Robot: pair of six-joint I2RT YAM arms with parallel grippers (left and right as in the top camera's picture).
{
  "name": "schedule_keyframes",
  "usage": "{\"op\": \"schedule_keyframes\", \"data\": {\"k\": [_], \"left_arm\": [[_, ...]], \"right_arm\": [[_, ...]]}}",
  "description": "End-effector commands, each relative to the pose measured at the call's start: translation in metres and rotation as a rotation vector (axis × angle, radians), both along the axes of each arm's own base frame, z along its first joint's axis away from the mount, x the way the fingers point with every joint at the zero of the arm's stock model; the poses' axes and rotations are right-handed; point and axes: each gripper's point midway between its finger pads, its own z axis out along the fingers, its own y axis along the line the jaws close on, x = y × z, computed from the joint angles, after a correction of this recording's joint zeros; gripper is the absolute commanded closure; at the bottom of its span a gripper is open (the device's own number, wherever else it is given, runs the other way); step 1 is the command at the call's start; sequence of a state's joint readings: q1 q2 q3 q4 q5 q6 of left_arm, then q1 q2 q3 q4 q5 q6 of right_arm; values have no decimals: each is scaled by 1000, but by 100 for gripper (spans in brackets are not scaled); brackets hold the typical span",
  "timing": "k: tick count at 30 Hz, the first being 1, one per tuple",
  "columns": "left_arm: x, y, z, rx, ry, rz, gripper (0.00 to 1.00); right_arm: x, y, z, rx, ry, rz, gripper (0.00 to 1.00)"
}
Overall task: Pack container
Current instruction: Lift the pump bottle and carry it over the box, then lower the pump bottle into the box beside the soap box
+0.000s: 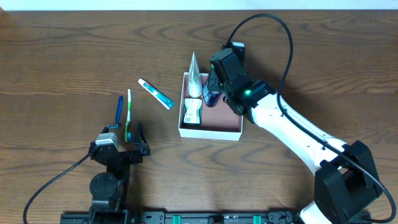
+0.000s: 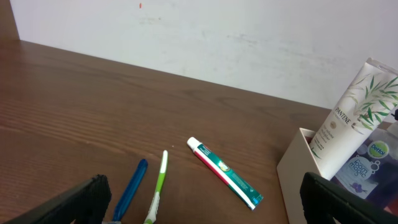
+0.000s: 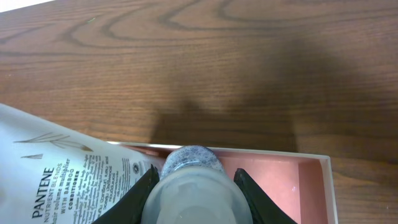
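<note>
Two arms: the black left arm sits at the near edge; the right arm, with a smooth white shell, ends over the container.
Overhead, worktop: dark wood with wavy grain.
Overhead, container: square and shallow, with thin white walls and a reddish-brown floor; it stands mid-worktop under the right wrist.
Overhead, inside it: a tube leans out over a far corner, tapering to its crimped end. A small white pack with green print lies flat by the wall nearest the razor and brush.
Overhead, loose: a slim white toothpaste with a teal and red stripe lies askew beside the container. A blue razor and a green brush lie side by side, just ahead of the left arm's tip.
Left wrist, left fingers: matte black, wide apart, nothing between them; the razor and brush handles lie just ahead.
Left wrist, tube: glossy white with a bamboo-leaf print, propped against the container's wall; behind it is a bottle with a purple label.
Right wrist, right fingers: dark, clamped on either side of the bottle's frosted, rounded top, over the pink floor just beside the tube.
</note>
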State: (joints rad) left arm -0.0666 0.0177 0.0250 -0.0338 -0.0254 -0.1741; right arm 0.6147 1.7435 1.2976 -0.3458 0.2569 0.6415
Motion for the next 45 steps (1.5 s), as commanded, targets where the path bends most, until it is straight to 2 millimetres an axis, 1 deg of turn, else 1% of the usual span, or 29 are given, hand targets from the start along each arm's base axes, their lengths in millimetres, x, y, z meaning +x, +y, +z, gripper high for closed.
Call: {"op": "schedule_keyframes", "data": {"k": [1,7,22,30,43,45], "left_arm": [[-1,2,-19,25,59,7,2],[-1,2,-19,25,59,7,2],[-1,2,-19,25,59,7,2],[-1,2,-19,25,59,7,2],[-1,2,-19,25,59,7,2],[-1,2,-19,25,59,7,2]], "right_arm": [[5,2,11,6,-40,-22,97],[8,0,7,-10,-42,-35,96],[10,1,9,-5,-57,-35,95],[13,4,-1,-9,-46,-31,95],[14,6,0,-13,-55,-20,93],[14,6,0,-13,-55,-20,91]]}}
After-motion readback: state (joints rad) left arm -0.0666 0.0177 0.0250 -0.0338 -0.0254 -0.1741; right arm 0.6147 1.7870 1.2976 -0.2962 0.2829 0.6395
